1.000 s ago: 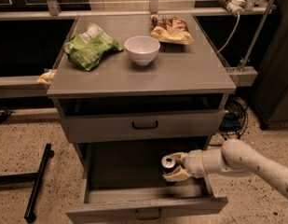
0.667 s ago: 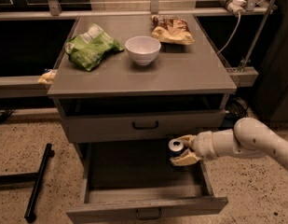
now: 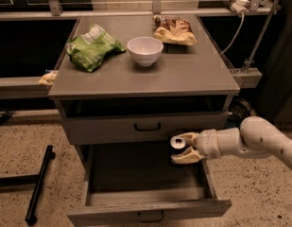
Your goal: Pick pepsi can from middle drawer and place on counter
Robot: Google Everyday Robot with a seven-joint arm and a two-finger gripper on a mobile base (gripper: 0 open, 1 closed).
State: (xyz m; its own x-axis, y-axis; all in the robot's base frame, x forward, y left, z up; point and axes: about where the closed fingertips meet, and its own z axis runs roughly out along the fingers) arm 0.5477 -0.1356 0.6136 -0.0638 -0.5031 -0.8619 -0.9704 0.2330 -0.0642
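My gripper (image 3: 184, 148) comes in from the right on a white arm and is shut on the pepsi can (image 3: 178, 143), of which only the silver top and a bit of dark side show between the fingers. It holds the can above the open middle drawer (image 3: 148, 211), near the drawer's right side and just below the closed grey front with a black handle (image 3: 147, 126). The counter (image 3: 183, 74) is the grey cabinet top above.
On the counter stand a white bowl (image 3: 145, 50), a green snack bag (image 3: 92, 47) at the left and a brown snack bag (image 3: 174, 30) at the back. A black bar (image 3: 39, 183) lies on the floor at the left. A rail (image 3: 20, 85) runs behind.
My gripper has lifted the pepsi can up out of the middle drawer, from near the drawer floor to just under the upper drawer front.
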